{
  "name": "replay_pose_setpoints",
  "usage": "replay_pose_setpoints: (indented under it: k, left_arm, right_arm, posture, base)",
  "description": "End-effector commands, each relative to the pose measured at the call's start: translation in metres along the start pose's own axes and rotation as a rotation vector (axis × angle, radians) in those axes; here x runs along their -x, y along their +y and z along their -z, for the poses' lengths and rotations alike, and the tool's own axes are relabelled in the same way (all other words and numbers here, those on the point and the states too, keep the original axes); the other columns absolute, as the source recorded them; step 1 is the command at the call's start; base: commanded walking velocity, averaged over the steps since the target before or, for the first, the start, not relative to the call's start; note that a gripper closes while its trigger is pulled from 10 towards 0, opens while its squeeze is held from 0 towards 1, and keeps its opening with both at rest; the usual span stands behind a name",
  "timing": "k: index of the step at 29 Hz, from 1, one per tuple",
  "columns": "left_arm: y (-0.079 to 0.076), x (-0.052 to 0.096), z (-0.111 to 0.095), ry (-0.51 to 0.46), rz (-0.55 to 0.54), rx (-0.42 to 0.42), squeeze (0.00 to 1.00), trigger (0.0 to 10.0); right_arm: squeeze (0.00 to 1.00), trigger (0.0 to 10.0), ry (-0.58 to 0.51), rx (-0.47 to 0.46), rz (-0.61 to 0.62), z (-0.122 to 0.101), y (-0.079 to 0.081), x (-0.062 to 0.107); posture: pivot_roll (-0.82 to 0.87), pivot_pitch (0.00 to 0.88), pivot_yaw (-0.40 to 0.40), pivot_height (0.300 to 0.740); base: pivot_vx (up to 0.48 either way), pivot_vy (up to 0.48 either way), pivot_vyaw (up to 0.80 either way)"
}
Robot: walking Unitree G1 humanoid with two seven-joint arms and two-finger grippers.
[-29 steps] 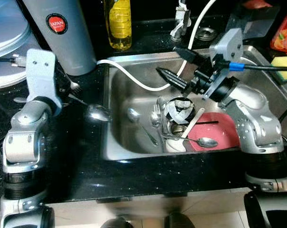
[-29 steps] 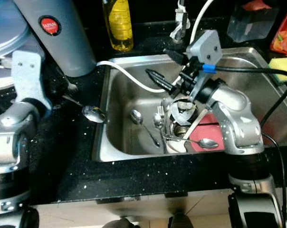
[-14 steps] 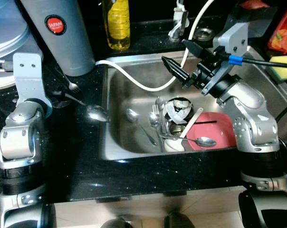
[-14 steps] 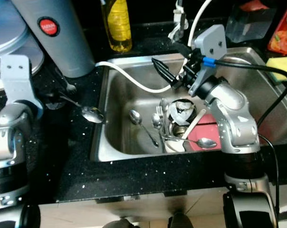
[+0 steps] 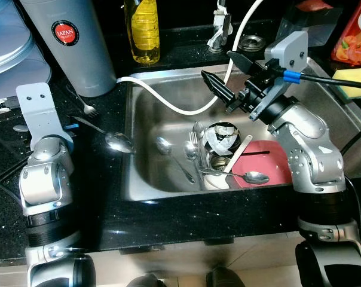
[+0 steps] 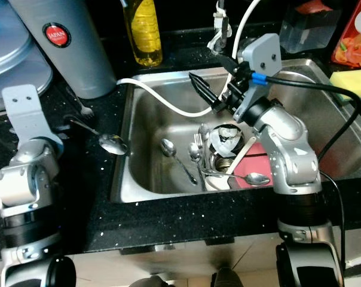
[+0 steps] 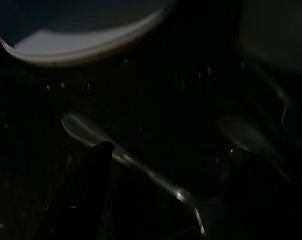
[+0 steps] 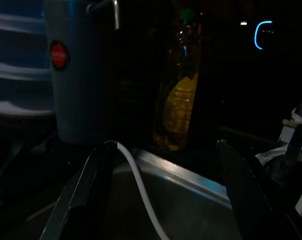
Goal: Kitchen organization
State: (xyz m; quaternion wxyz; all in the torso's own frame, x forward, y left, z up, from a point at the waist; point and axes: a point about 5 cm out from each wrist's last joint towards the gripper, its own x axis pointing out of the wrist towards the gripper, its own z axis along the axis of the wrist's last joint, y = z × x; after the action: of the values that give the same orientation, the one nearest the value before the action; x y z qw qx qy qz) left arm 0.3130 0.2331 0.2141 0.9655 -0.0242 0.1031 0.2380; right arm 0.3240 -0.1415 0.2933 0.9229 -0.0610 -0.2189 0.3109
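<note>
The steel sink (image 5: 146, 179) holds a loose spoon (image 5: 164, 145), a fork (image 5: 192, 143) and a cup (image 5: 222, 136) packed with cutlery. Beside the cup are a pink plate (image 5: 273, 166) and another spoon (image 5: 252, 177). My right gripper (image 5: 216, 64) hangs open and empty above the sink's back half, close to the white hose (image 5: 168, 101). On the black counter left of the sink lie a large spoon (image 5: 119, 142) and a fork (image 5: 88, 108). My left gripper (image 7: 168, 150) is open low over the counter, with a utensil handle (image 7: 141, 172) running between its fingers.
A tall grey canister (image 5: 73, 45) and a yellow bottle (image 5: 141, 30) stand behind the sink's left corner. Stacked pale lids (image 5: 7, 48) sit at far left. A yellow sponge (image 5: 355, 81) and a red packet (image 5: 354, 39) are at the right.
The whole view has shifted as the camera moved. My right gripper has barely moved. My left arm has drawn back toward me.
</note>
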Motion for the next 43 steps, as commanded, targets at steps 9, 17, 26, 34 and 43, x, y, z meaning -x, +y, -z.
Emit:
replay_pose_setpoints:
  k: [9,17,26,34,43]
  left_arm:
    - [0.004,-0.01,0.006,-0.003,-0.051,0.021,0.0,10.0]
    - [0.007,-0.018,0.019,0.046,-0.051,0.017,0.0,10.0]
    - [0.01,-0.031,0.035,0.112,-0.019,0.044,0.0,10.0]
    - [0.023,-0.021,0.042,0.072,-0.127,0.065,0.0,10.0]
    - [0.012,-0.009,0.021,-0.065,-0.065,-0.005,0.0,10.0]
  right_arm:
    - [0.0,10.0,-0.031,0.014,0.01,0.001,0.008,-0.011]
    - [0.0,10.0,-0.041,0.058,0.054,-0.002,0.004,-0.002]
    - [0.0,10.0,-0.029,0.062,0.079,0.001,-0.001,0.004]
    - [0.0,10.0,-0.028,0.045,-0.001,0.001,0.006,-0.009]
    - [0.0,10.0,-0.02,0.011,-0.024,-0.001,0.007,-0.009]
  posture:
    - [-0.12,0.015,0.117,0.74]
    - [-0.18,0.0,0.167,0.74]
    - [-0.17,0.0,0.143,0.74]
    - [-0.15,0.0,0.086,0.74]
    - [-0.13,0.051,0.049,0.74]
  base:
    - [0.0,0.0,0.0]
    - [0.0,0.0,0.0]
    - [0.0,0.0,0.0]
    - [0.0,0.0,0.0]
    - [0.0,0.0,0.0]
